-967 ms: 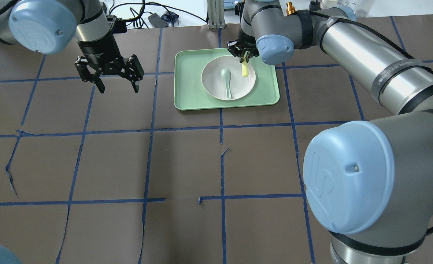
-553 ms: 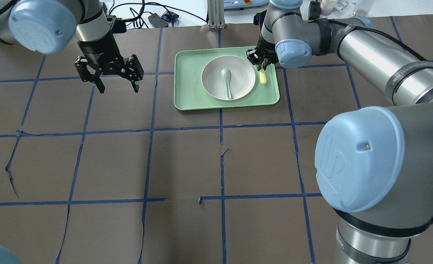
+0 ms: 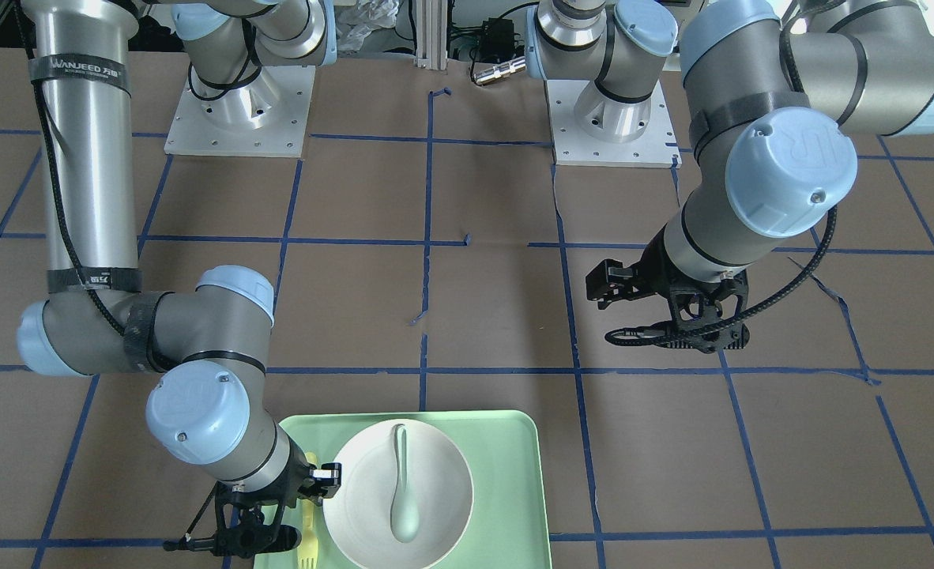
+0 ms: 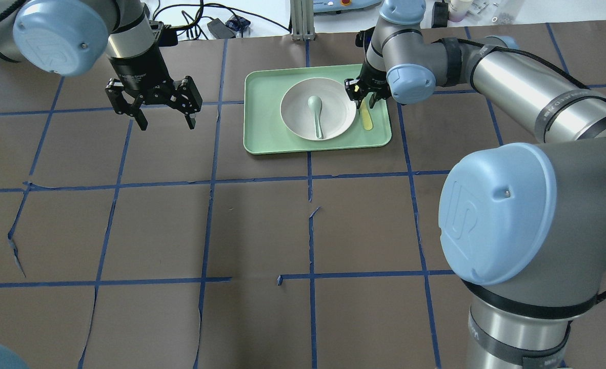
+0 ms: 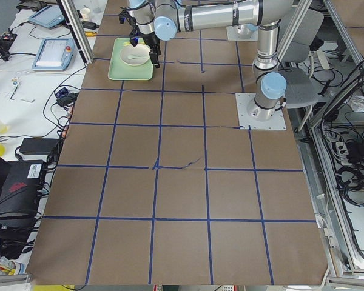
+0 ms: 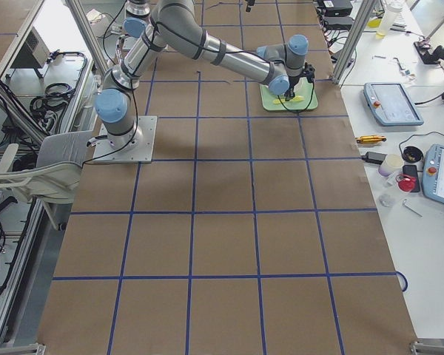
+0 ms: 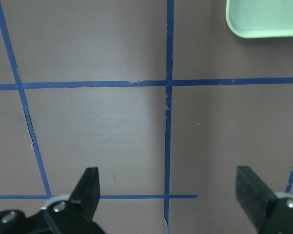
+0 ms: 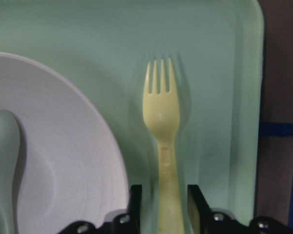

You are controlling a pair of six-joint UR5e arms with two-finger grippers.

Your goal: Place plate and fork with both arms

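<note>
Jaws on the right arm [image 4: 513, 77] stand narrowly parted and straddle the handle of the fork [image 8: 160, 112]. In the right wrist view I see a thin strip of green on each side of the handle, so they grip nothing. The fork lies flat on the mint-green tray [image 8: 219, 97], its tines out ahead of the jaws in that view. It is just beside the rim of the plate [image 8: 73, 146], between that rim and the tray's raised edge. I cannot tell whether fork and plate touch. The plate sits in the tray, and a grey-green spoon [image 8: 2, 146] lies in it, roughly parallel to the fork.

Across the tray, the left arm [image 4: 128, 46] hangs over the brown counter [image 7: 97, 126], well apart from the tray. Its jaws are spread wide with nothing between them. Blue tape lines [image 7: 168, 122] cross beneath, and only a tray corner shows at the top of my left wrist view.
</note>
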